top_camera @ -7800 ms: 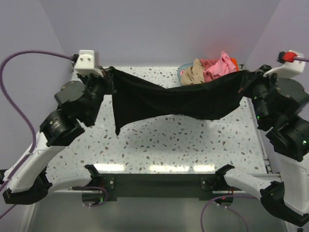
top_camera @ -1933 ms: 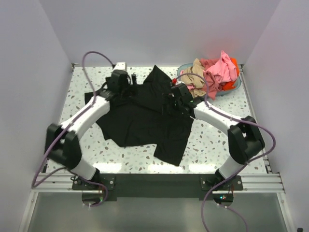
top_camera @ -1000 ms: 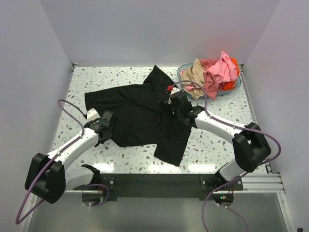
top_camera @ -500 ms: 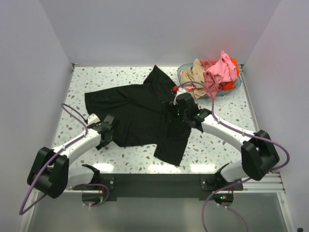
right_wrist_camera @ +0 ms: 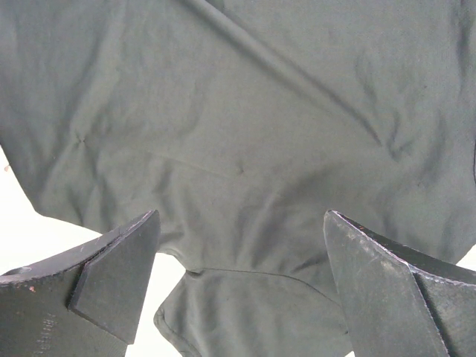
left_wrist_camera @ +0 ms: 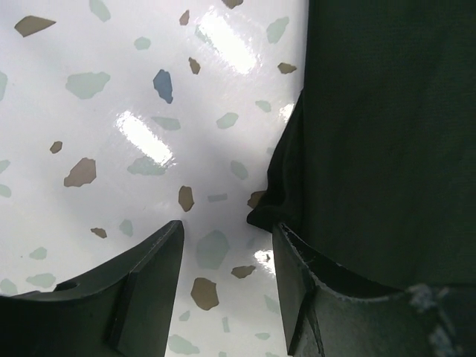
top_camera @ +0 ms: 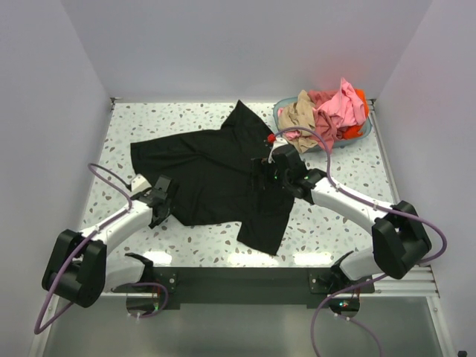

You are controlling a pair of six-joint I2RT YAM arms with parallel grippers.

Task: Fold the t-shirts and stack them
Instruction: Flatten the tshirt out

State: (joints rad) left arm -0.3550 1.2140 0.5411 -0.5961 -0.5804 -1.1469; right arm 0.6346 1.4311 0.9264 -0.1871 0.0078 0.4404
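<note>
Notably, the black t-shirt's (top_camera: 201, 163) hem corner lies within the half-parted left gripper (left_wrist_camera: 227, 230); the wide-spread right gripper (right_wrist_camera: 242, 216) hovers over mid-shirt.

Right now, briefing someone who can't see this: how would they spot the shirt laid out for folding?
On the speckled table, find the teal basket in the far right corner and look left. The black t-shirt lies spread across the middle, the only shirt outside the basket and the only dark one.
</note>
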